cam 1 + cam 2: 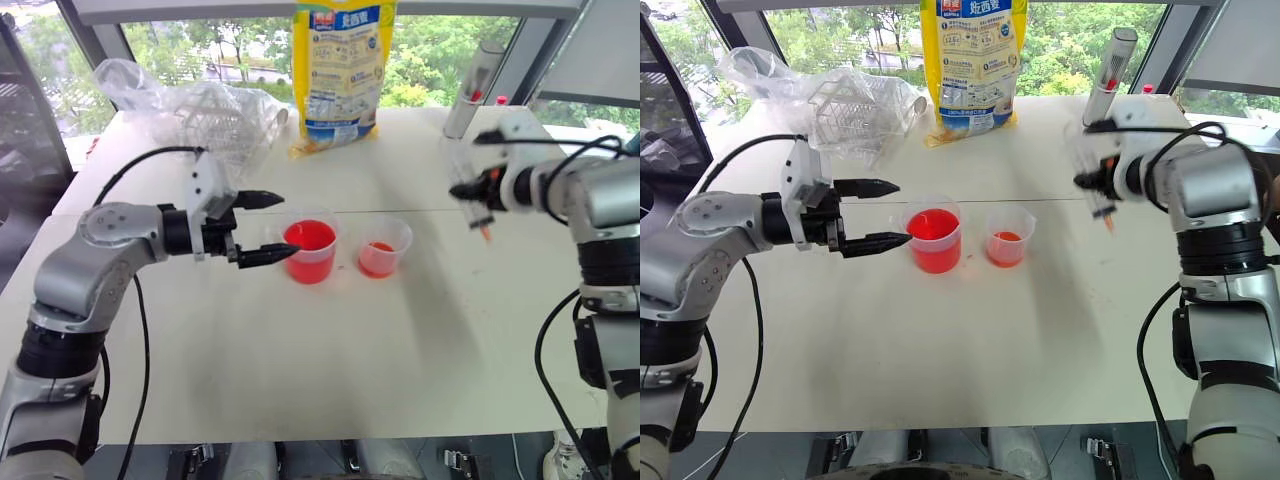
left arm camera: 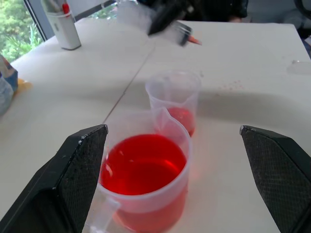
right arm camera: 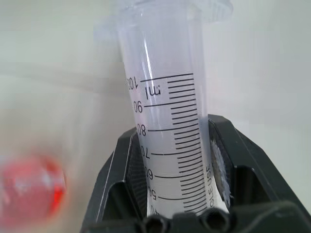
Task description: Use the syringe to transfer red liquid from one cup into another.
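The larger handled beaker [image 1: 310, 250] stands mid-table, about half full of red liquid [image 2: 143, 165]. Just to its right is the smaller cup [image 1: 384, 247] with a shallow red layer at the bottom. My left gripper [image 1: 285, 227] is open, and its fingers [image 2: 80, 170] flank the beaker's left side. My right gripper [image 1: 475, 190] is shut on the syringe [image 3: 165, 121] and holds it in the air to the right of the cups. The syringe's red-stained tip [image 1: 485, 232] points down. The graduated part of the barrel in the right wrist view looks clear.
A yellow bag [image 1: 342, 70] stands at the table's far edge. A crumpled clear plastic bag with a rack [image 1: 210, 110] lies at the far left. A grey cylinder [image 1: 470, 90] stands at the far right, behind the syringe. Bare tabletop lies in front of the cups.
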